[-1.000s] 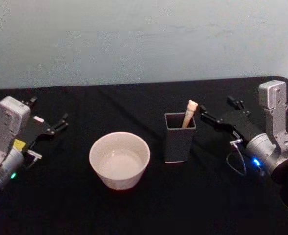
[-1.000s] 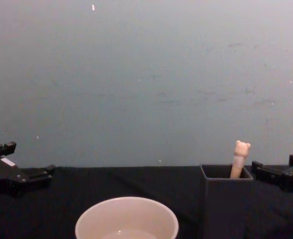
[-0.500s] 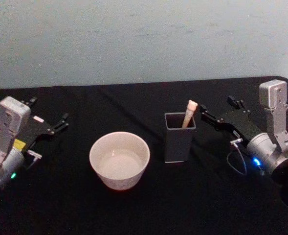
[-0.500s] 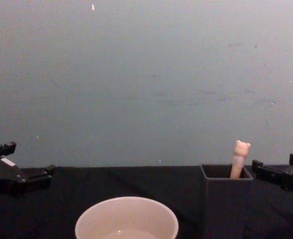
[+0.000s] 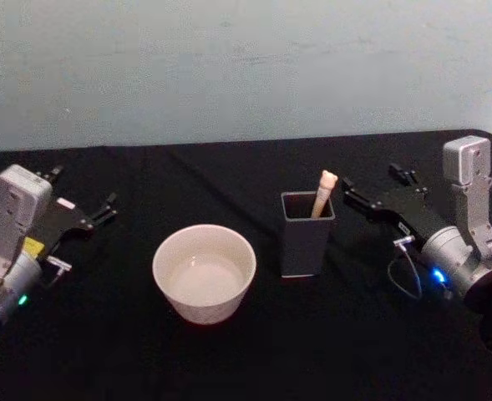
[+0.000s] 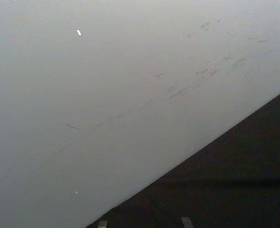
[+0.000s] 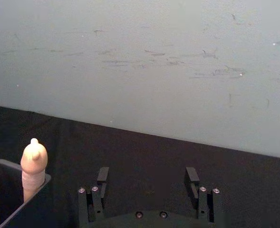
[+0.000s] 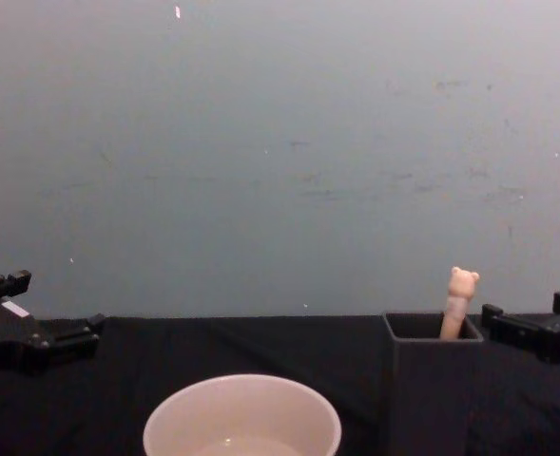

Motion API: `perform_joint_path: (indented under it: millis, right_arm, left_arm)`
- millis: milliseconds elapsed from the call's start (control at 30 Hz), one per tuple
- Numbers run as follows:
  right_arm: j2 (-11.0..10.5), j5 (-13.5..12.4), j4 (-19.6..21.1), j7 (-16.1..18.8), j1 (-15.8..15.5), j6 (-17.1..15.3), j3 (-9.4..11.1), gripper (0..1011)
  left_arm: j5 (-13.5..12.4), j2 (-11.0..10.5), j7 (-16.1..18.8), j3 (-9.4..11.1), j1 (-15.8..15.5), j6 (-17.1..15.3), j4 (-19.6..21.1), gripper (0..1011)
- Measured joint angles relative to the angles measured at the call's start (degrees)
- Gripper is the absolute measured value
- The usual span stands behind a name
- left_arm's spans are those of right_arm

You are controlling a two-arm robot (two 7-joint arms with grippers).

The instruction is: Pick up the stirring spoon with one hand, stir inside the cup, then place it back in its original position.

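Your spoon (image 5: 324, 191) stands in the dark holder (image 5: 305, 235), leaning against its far right corner, bear head poking above the rim. Cup (image 5: 204, 272) sits just left of the holder, apart from it. Right gripper (image 5: 352, 193) hovers just right of the spoon, jaws spread, nothing between them. Left gripper (image 5: 105, 207) is parked at the table's (image 5: 229, 175) far left; its jaws are open.

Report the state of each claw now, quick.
Left claw: open, holding nothing, parked left of the cup.
Right claw: open, empty, beside the stirring spoon in its holder.
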State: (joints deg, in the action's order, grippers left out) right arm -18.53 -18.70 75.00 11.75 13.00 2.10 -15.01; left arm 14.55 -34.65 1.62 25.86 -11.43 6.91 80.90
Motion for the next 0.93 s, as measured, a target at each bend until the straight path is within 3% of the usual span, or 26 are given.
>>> perform_joint_path:
  millis: [933]
  right_arm:
    - [0.0, 0.0, 0.0, 0.0, 0.0, 0.0, 0.0, 1000]
  left_arm:
    - [0.0, 0.0, 0.0, 0.0, 0.0, 0.0, 0.0, 1001]
